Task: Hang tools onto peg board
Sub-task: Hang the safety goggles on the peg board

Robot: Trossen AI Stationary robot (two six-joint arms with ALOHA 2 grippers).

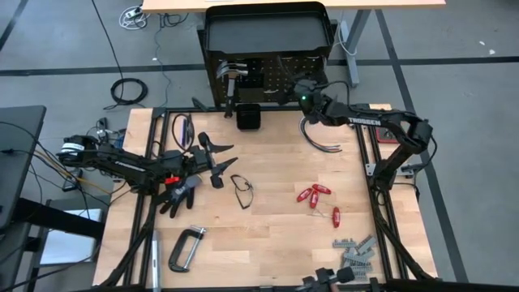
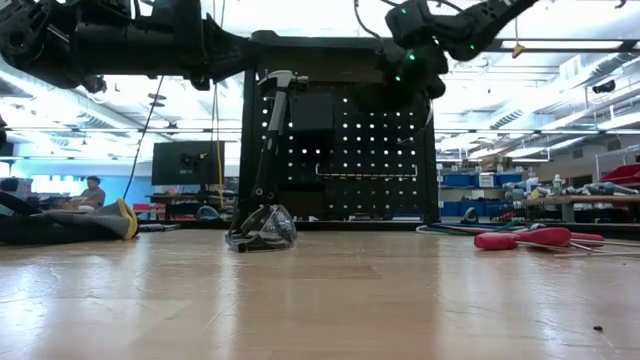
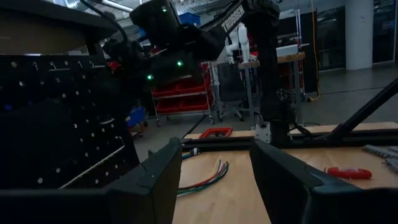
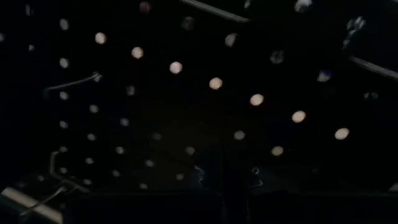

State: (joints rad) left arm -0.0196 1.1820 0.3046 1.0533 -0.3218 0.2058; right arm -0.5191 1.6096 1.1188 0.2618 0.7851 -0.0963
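Right gripper [image 1: 298, 88] is raised against the right part of the peg board [image 1: 280, 77], at the far edge of the table [image 1: 276, 235]. Its fingers are closed together; whether anything is pinched between them cannot be told. In the right wrist view the perforated panel [image 4: 186, 112] fills the frame at close range.

Left gripper [image 1: 195, 166] is raised over the left side of the table, fingers [image 3: 155, 180] spread apart and grasping nothing; the black pliers [image 1: 212, 158] and black work glove [image 1: 178, 193] lie below it.

Hammer [image 1: 231, 77] hangs on the left part of the board, head up, handle down [image 2: 268, 140]. Small black box is mounted on the board too.

Loose on the table:
- Glasses [image 1: 242, 191], centre.
- Red-handled drivers [image 1: 315, 195], right of centre.
- Grey C-clamp [image 1: 185, 247], near left.
- Grey metal pieces [image 1: 355, 250], near right.
- Cable bundle [image 1: 320, 138], below the right gripper.
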